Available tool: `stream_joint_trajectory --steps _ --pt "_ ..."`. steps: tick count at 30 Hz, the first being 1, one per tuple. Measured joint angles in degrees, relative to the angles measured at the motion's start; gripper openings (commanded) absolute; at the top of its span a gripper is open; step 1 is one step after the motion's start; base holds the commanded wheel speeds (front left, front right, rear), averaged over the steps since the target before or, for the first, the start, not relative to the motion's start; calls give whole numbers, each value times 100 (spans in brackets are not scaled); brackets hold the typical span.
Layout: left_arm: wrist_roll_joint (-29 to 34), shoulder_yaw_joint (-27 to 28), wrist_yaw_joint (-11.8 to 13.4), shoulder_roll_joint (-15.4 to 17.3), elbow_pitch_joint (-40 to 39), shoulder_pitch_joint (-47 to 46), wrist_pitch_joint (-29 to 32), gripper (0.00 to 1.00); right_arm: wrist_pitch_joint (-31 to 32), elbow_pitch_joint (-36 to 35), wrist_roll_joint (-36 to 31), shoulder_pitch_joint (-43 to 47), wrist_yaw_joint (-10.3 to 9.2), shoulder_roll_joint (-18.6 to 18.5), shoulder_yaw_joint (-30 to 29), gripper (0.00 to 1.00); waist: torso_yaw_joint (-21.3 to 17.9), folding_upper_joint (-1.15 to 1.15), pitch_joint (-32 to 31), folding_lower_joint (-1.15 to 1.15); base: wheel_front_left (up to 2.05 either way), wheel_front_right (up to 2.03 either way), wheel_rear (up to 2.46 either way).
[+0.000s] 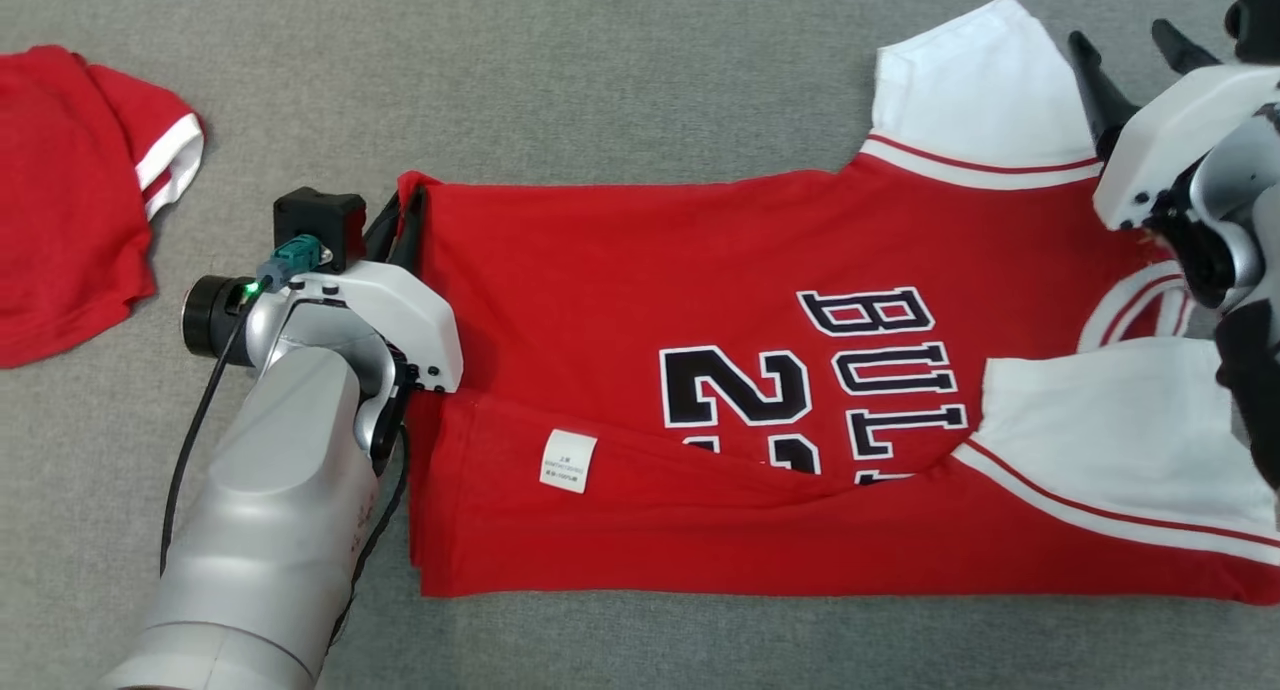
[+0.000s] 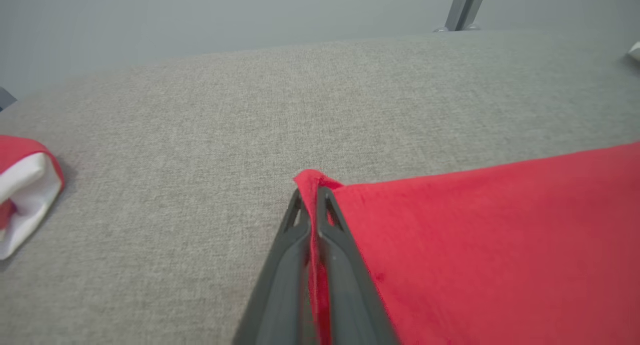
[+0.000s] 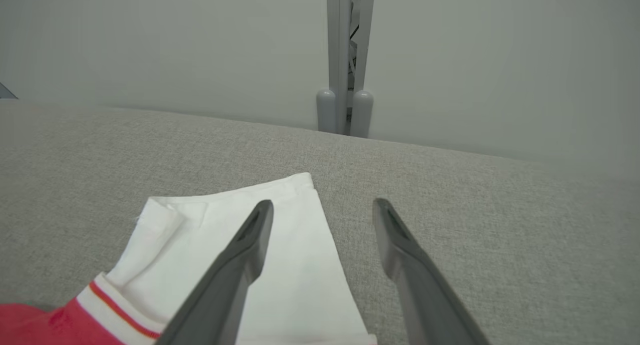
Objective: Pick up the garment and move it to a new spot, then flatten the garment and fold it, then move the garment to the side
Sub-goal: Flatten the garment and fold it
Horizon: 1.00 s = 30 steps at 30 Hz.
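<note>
Left fingers (image 2: 286,277) tight on red jersey (image 1: 620,270) corner

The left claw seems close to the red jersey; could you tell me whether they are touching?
Touching. The left wrist view shows the left claw shut on a corner of the red jersey, fabric pinched between its fingers.

Bare tabletop (image 1: 600,70) along the far side of the jersey (image 1: 620,270) is passable. So is the gap between it and the second red garment (image 1: 60,200) at far left. Left forearm (image 1: 270,530) blocks the jersey's left edge. Grey post (image 3: 336,45) stands beyond the far edge, ahead of the right pincer (image 3: 323,204).
</note>
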Motion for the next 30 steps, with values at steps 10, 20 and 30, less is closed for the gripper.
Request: stream_joint_trajectory --steps 10,20,30 --pt "-1048 -1328 147 1 -866 27 -109 0 776 715 -47 -898 0 -396 272 100 566 0 467 0 0 0 0" --pt "-1709 -1998 599 0 -1117 -118 -193 0 958 1023 -103 -1308 1 -425 609 0 822 0 780 0 0 0 0" --pt "-1562 -1492 886 93 -1298 -378 -214 0 -482 1385 -664 -1586 1 -594 112 0 625 0 757 0 0 0 0"
